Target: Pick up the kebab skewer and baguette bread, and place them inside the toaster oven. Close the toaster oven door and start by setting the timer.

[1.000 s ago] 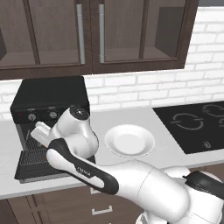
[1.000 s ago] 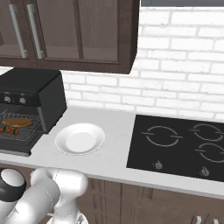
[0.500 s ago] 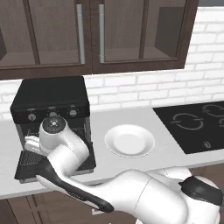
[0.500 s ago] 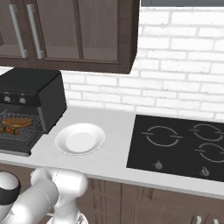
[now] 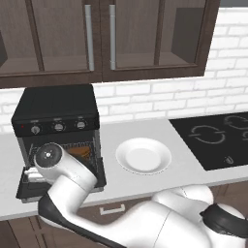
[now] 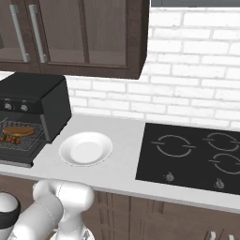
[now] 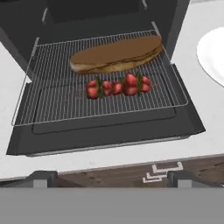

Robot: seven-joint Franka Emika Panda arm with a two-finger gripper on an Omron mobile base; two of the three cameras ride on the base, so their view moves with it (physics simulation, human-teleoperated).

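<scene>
The toaster oven (image 6: 35, 93) stands at the counter's left end, and its door (image 7: 105, 129) lies dropped open and flat. On the pulled-out wire rack (image 7: 52, 100) the orange-brown baguette bread (image 7: 116, 54) lies towards the back. The kebab skewer (image 7: 116, 85), with its red chunks, lies just in front of it. Both also show in the right base view: the baguette (image 6: 18, 131) and the skewer (image 6: 10, 139). My gripper (image 7: 111, 179) is open and empty. It hangs in front of and above the door's outer edge, looking down on the rack. In the left base view my arm covers much of the oven (image 5: 55, 104).
A white plate (image 6: 86, 148) sits empty on the counter just right of the oven. Further right is the flat black cooktop (image 6: 197, 157). Dark wall cabinets (image 5: 111, 38) hang above. The oven's knobs (image 5: 58, 127) line its front panel above the opening.
In the left base view my arm's upper joint has sunk down and left in front of the oven opening. The food stays on the rack and the jaws stay open.
</scene>
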